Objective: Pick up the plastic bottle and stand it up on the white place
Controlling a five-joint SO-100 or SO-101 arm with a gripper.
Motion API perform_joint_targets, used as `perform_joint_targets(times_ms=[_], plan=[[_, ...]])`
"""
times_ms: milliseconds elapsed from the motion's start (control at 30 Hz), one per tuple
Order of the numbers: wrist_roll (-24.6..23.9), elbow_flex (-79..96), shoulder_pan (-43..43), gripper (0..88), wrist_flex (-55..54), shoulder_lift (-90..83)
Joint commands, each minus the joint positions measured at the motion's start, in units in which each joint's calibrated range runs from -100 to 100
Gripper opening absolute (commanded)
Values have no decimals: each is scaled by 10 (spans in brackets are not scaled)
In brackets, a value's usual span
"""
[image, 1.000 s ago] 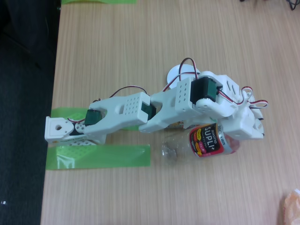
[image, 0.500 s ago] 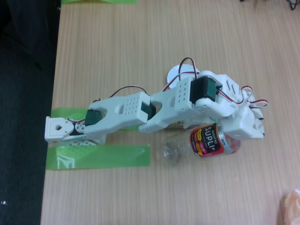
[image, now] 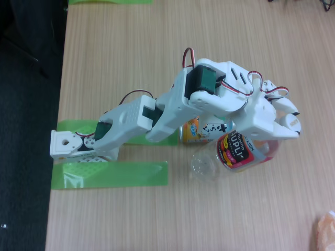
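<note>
The white printed tool [image: 272, 144] is pinching the long clear plastic bottle [image: 238, 154] near its cap end, and the bottle is tilting above the light wooden surface [image: 157, 47], its clear rounded base pointing to the lower left in the fixed view, its red, black and yellow label wrapping the middle. An orange-and-white can [image: 201, 130] is lying just beside it under the arm.

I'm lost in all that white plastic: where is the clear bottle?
In the fixed view the plastic bottle sits right of centre, under the end effector, just below the orange can.
</note>
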Motion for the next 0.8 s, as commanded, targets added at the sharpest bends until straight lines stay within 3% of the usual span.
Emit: perform_joint_targets(times_ms=[0,767], plan=[[-3,-21,2,115,3,-33],[-47,-20,-21,115,12,-175]])
